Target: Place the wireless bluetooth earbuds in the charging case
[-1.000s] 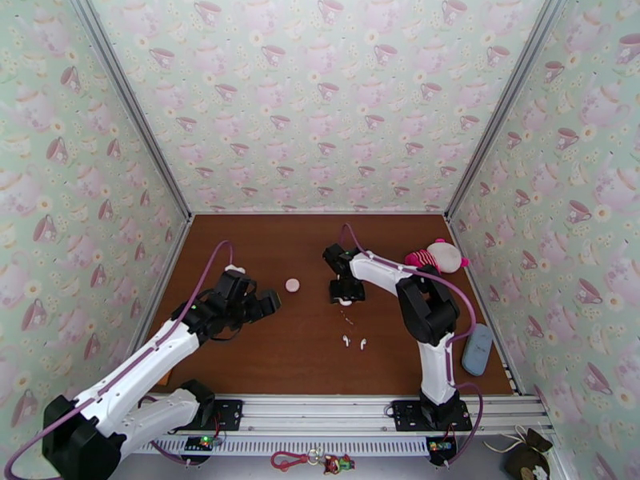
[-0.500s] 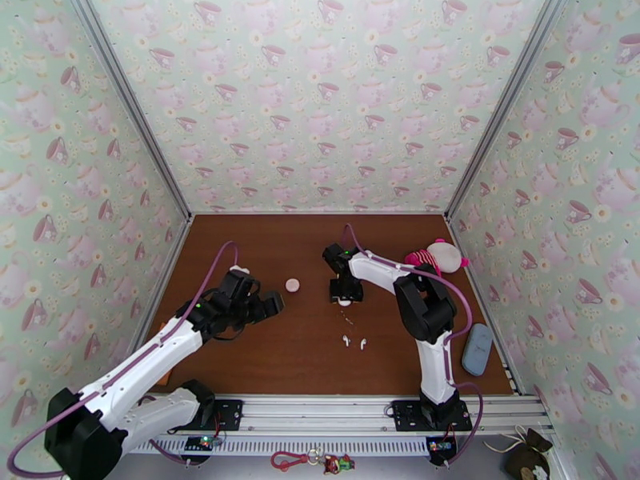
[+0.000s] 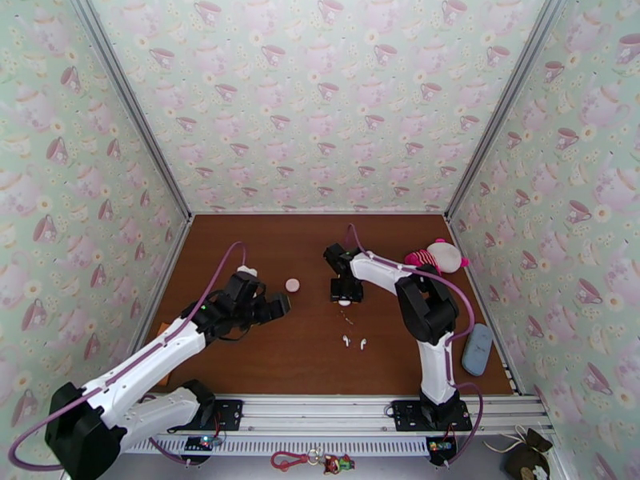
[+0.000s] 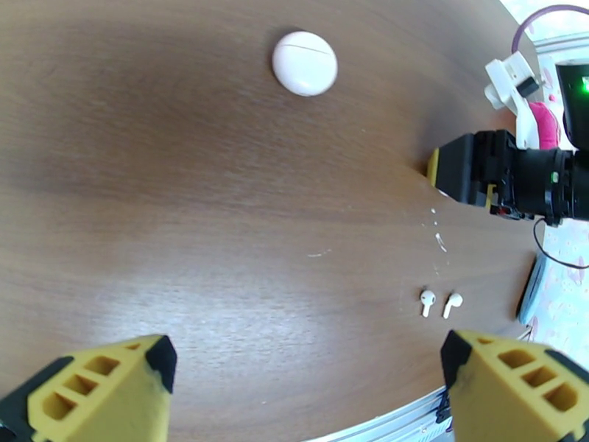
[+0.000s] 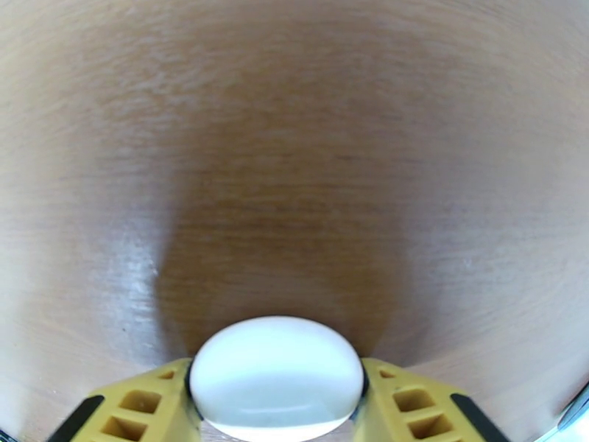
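Note:
Two tiny white earbuds (image 3: 346,341) (image 3: 362,344) lie side by side on the brown table, near the front; the left wrist view has them too (image 4: 426,301) (image 4: 452,304). My right gripper (image 3: 345,296) points down at mid-table. Its yellow fingers press both sides of a round white charging case (image 5: 276,377) resting on the wood. A second round white case (image 3: 293,286) (image 4: 305,63), closed, lies to the left of it. My left gripper (image 3: 276,307) hovers open, just in front of that second case, with nothing between its fingers (image 4: 88,388).
A pink and white plush toy (image 3: 438,256) sits at the right wall. A blue-grey oval object (image 3: 478,350) lies at the front right edge. Small specks (image 3: 346,316) dot the wood between the right gripper and the earbuds.
My left arm has reached further right, toward the table's middle. The right gripper stays in place while its fingers have drawn in on the case.

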Tool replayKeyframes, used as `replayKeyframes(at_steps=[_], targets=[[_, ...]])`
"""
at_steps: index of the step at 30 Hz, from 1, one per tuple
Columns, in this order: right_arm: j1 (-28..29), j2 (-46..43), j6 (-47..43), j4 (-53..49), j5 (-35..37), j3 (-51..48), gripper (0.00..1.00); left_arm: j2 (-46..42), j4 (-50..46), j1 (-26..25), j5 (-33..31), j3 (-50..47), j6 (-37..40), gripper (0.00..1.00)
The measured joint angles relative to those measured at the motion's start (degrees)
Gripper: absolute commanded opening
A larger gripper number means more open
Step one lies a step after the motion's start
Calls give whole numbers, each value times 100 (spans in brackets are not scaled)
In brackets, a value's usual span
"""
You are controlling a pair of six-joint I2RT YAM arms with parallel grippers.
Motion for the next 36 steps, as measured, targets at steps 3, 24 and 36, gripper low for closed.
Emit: replayKeyframes(at_steps=[3, 24, 36], targets=[[2, -42, 57, 48, -35, -55, 40, 0, 66, -44, 22, -57, 0, 100], [575, -1921, 874, 339, -1058, -509, 39, -1060, 3032, -1615, -258, -1805, -321, 100], [1093, -2208, 1775, 960, -1818, -647, 37, -826, 4736, -2483, -1482, -2275, -249, 98]])
